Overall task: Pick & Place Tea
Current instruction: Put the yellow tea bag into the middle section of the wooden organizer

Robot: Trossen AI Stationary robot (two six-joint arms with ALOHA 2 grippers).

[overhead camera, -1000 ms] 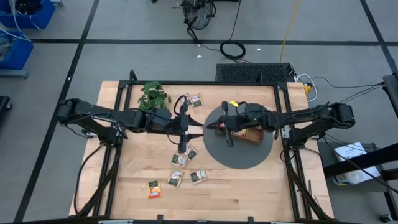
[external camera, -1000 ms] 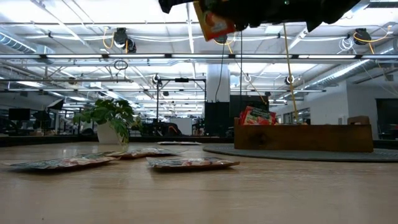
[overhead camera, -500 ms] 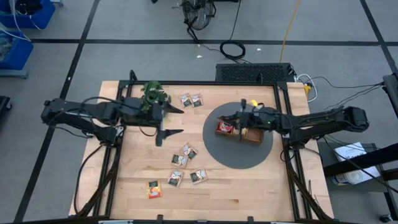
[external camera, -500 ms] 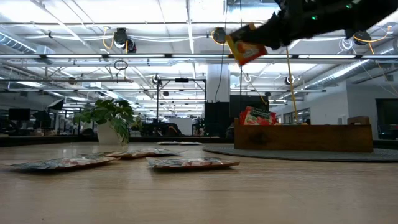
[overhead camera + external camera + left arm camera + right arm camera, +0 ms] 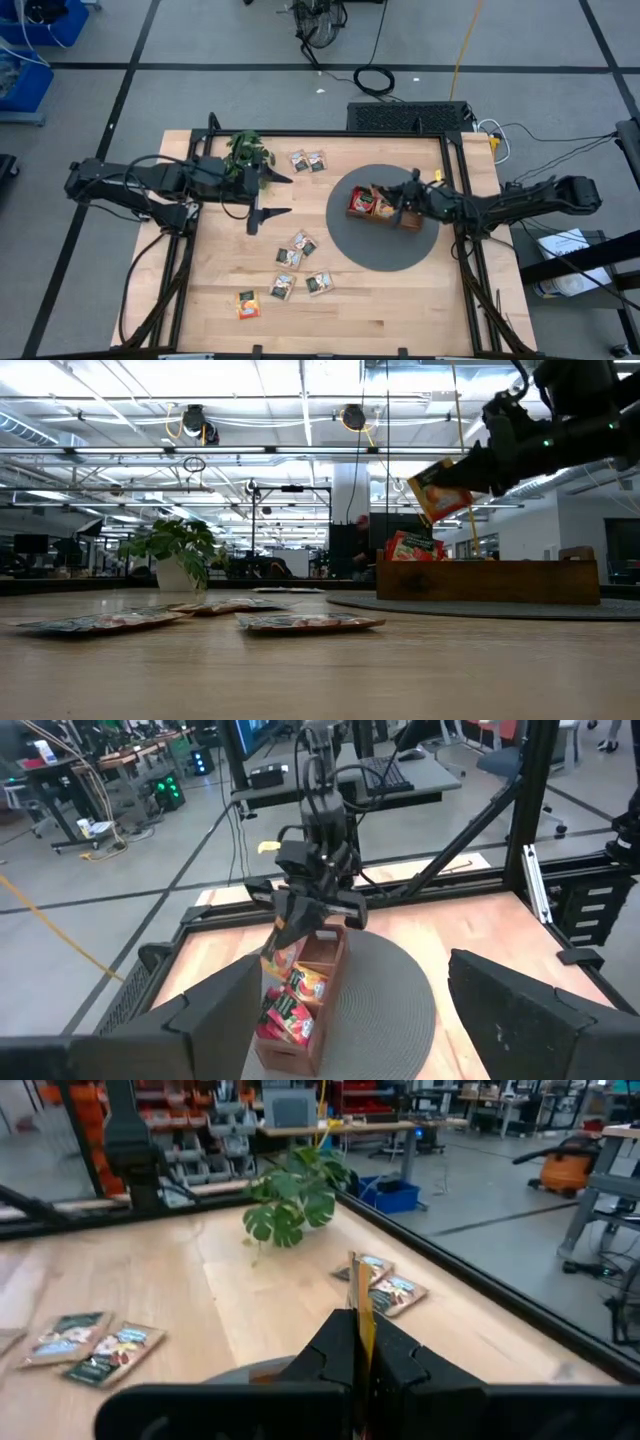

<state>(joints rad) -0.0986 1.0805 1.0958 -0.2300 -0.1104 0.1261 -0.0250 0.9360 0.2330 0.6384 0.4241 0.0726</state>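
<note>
My right gripper (image 5: 388, 205) is shut on an orange-yellow tea sachet (image 5: 438, 490) just above the brown wooden tray (image 5: 490, 581). The tray stands on a dark round mat (image 5: 375, 250). Red sachets (image 5: 413, 547) stick up out of the tray's left end. Several more sachets (image 5: 300, 243) lie flat on the wooden table. My left gripper (image 5: 283, 195) hangs open and empty over the table's left half, beside the plant (image 5: 245, 150). My right gripper pinches the sachet between its two fingers (image 5: 335, 1342), which reach level from the table's right side; the wrist view shows the sachet edge-on (image 5: 362, 1305). It grips the sachet's upper part (image 5: 452, 472). The sachet hangs tilted below the fingers, clear of the tray.
Two sachets (image 5: 308, 160) lie at the far edge near the plant, several more (image 5: 285, 285) toward the near edge. The table's black frame posts (image 5: 212, 125) stand at its corners. Bare wood shows at the near right (image 5: 420, 310).
My right gripper has carried the sachet from the table's middle toward the right edge and down, rolling as it went, and it now hangs just over the tray. My left gripper has drawn back toward the left edge and then kept still.
</note>
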